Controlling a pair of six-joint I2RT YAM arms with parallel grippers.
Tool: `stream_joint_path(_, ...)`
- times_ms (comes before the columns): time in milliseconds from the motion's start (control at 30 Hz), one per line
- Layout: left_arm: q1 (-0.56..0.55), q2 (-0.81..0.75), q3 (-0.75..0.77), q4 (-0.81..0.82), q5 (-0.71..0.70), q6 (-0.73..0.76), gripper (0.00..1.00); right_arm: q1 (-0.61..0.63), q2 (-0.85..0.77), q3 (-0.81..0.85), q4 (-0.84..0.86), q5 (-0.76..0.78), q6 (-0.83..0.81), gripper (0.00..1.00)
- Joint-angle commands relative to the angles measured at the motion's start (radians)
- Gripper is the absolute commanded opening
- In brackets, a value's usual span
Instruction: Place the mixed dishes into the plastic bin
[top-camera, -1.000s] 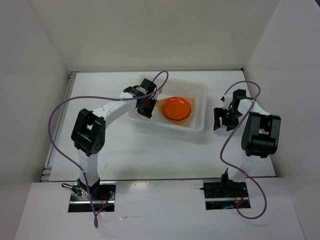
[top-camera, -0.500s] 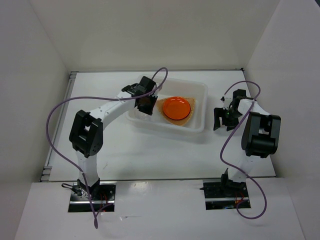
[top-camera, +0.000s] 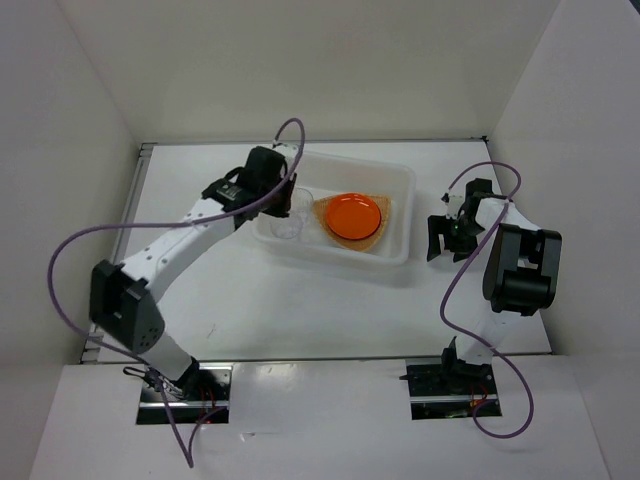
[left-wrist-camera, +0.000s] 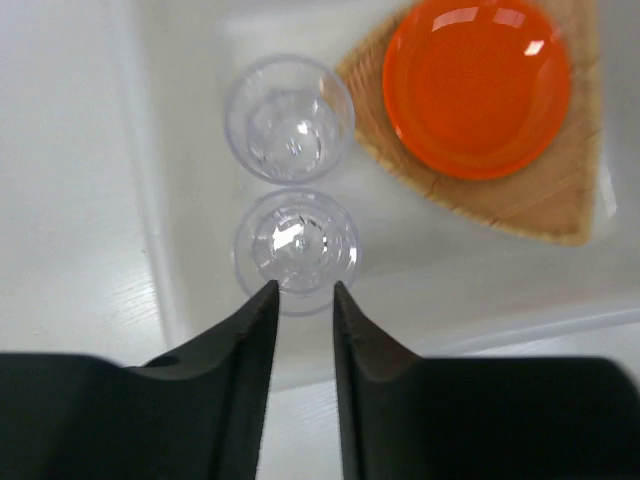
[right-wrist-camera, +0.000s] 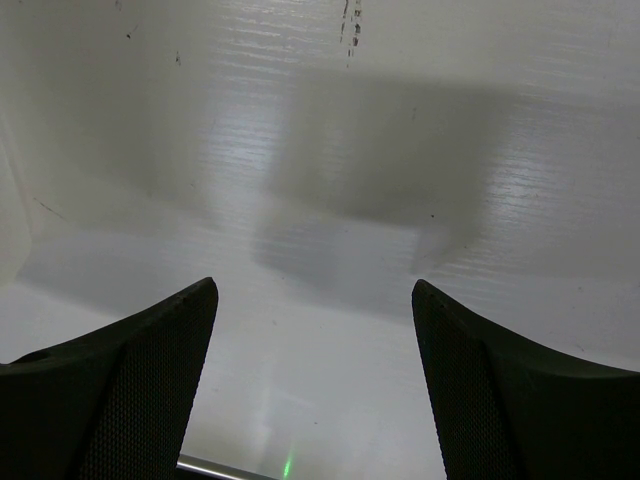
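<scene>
Left gripper (left-wrist-camera: 305, 287) slightly parted, gripping nothing, raised well above nearer clear cup (left-wrist-camera: 296, 243): likely light, slick, brittle, best pinched across rim.

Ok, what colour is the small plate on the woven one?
The small plate is bright orange, clearest in the left wrist view.
</scene>
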Motion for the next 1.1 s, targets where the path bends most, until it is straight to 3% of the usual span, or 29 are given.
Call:
stream_joint_path(0, 0.001, -0.273, -0.062, 0.169, -0.1, -0.027, 0.37, -0.006, -0.023, 0.024, 0.001, 0.001, 0.002, 0.83)
stream_joint_path(100, 0.001, -0.433, -0.174, 0.258, -0.138, -0.027, 0.49, -0.006, -0.062, 0.024, 0.001, -0.008, 0.002, 0.83)
stream_joint_path(167, 0.001, -0.48, -0.225, 0.284, -0.174, -0.036, 0.66, -0.006, -0.087, 0.024, 0.001, -0.008, 0.002, 0.83)
stream_joint_path(233, 0.001, -0.515, -0.237, 0.285, -0.23, -0.048, 0.73, -0.006, -0.13, 0.015, 0.013, -0.008, 0.002, 0.83)
stream_joint_path(267, 0.001, -0.527, -0.237, 0.285, -0.255, -0.063, 0.93, -0.006, -0.144, 0.015, 0.024, 0.004, 0.002, 0.83)
stream_joint_path(333, 0.001, -0.538, -0.257, 0.285, -0.338, -0.064, 0.99, -0.006, -0.173, 0.015, 0.024, 0.027, 0.011, 0.83)
stream_joint_path(433, 0.001, -0.57, -0.279, 0.285, -0.405, -0.087, 1.0, -0.006, -0.224, 0.006, 0.045, 0.046, 0.012, 0.83)
stream_joint_path(767, 0.001, -0.704, -0.408, 0.397, -0.41, -0.056, 1.0, -0.006, -0.38, -0.016, 0.085, 0.076, 0.03, 0.85)
stream_joint_path(967, 0.001, -0.603, -0.389, 0.375, -0.41, -0.056, 1.0, -0.006, -0.415, -0.016, 0.085, 0.058, 0.03, 0.85)
stream_joint_path(1067, 0.001, -0.532, -0.36, 0.332, -0.41, -0.074, 1.0, -0.006, -0.55, -0.016, 0.114, 0.044, 0.021, 0.85)
